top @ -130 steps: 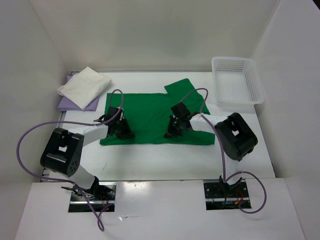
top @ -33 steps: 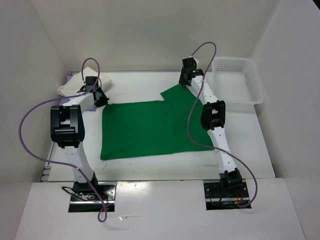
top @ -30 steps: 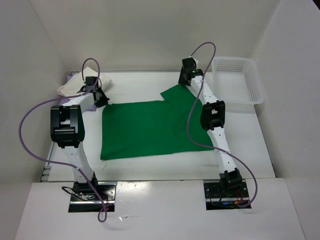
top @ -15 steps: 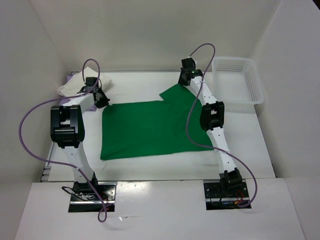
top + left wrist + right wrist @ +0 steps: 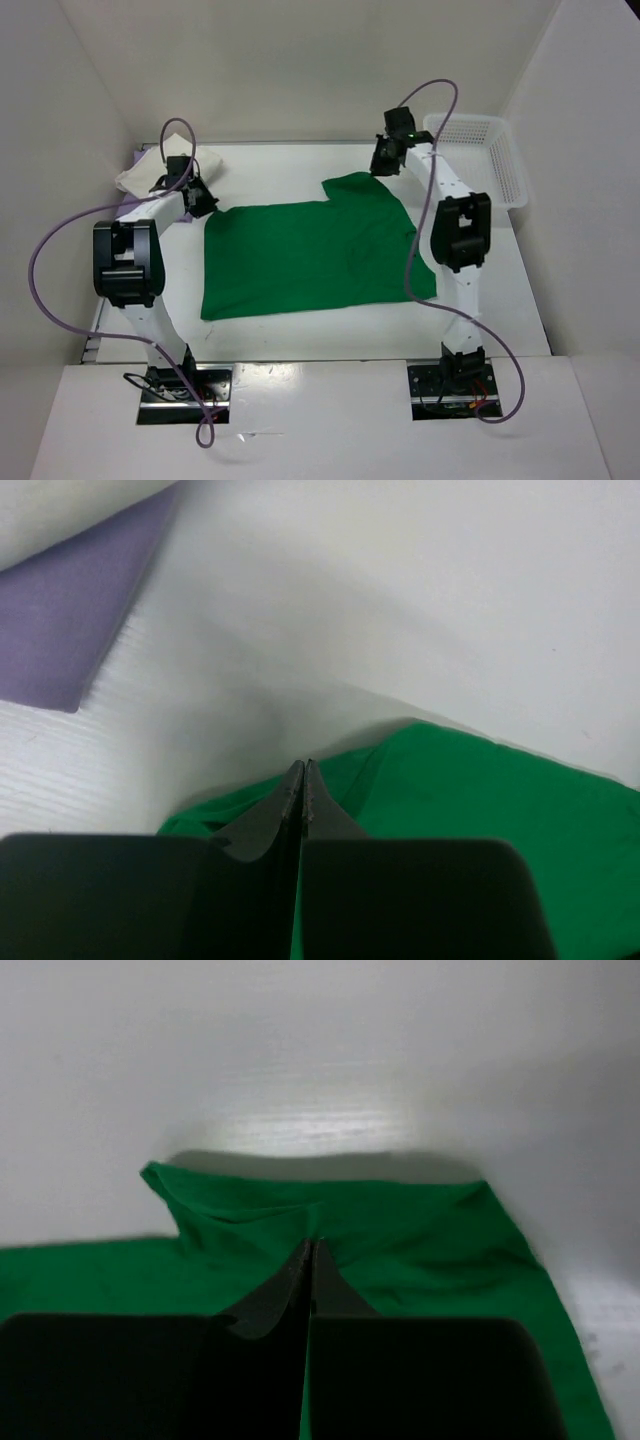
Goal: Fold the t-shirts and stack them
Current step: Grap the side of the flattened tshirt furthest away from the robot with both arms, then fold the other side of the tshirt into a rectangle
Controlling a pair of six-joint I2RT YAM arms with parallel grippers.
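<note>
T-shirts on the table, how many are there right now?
3. The green t-shirt lies spread across the middle. The cream t-shirt sits folded at the far left, on the lavender t-shirt, which is mostly hidden beneath it.

The green shirt (image 5: 310, 250) is a plain bright green, with no print. At far left, the purple shirt (image 5: 70, 620) is plain lavender and the cream shirt (image 5: 140, 176) an off-white. The table (image 5: 300, 330) is white. The basket (image 5: 490, 165) is white lattice. Both arms (image 5: 125, 265) are white with black joints. The left claw (image 5: 303, 780) and right claw (image 5: 308, 1260) are black.
</note>
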